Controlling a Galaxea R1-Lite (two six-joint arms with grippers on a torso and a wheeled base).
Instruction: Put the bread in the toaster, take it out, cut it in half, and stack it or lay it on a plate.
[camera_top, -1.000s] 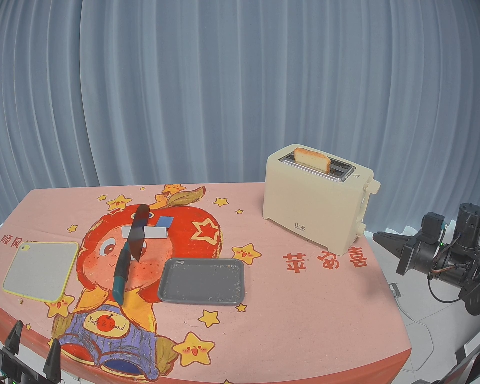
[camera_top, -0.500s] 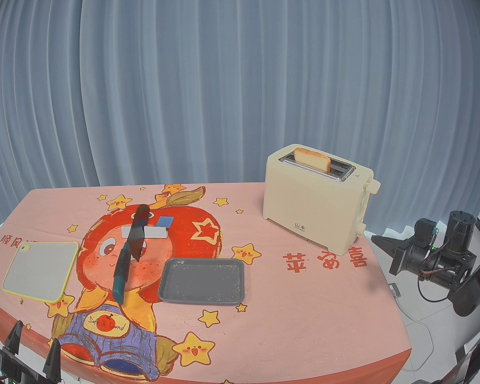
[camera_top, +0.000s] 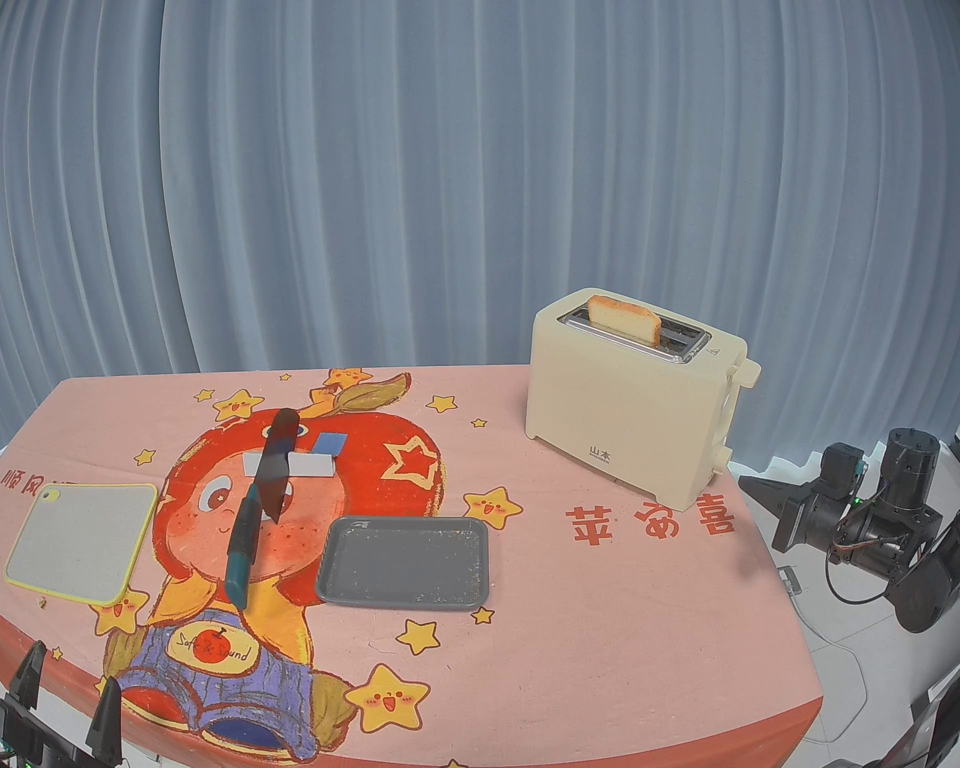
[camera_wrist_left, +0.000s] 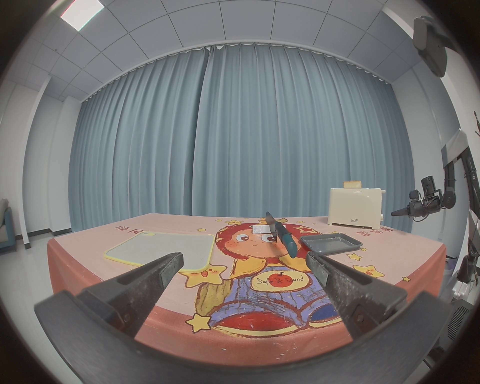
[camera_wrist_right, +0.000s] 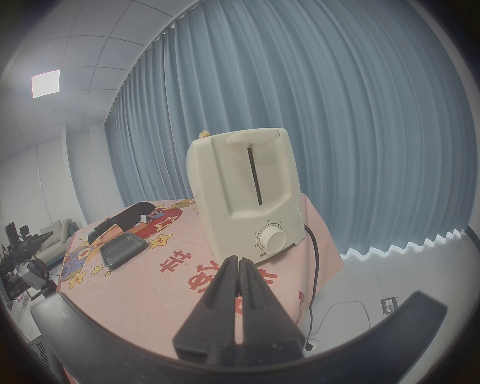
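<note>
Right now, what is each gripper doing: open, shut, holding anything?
Left gripper: open, empty.
Right gripper: shut, holding nothing.

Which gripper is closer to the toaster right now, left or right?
Right. The right gripper hangs off the table edge beside the toaster, at its lever end; the left gripper is at the near left corner, far from it.

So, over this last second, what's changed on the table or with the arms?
The right gripper, shut and empty, sank a little off the right edge of the table. Nothing grasped or released. Bread in the toaster, knife, plate and cutting board stayed put.
</note>
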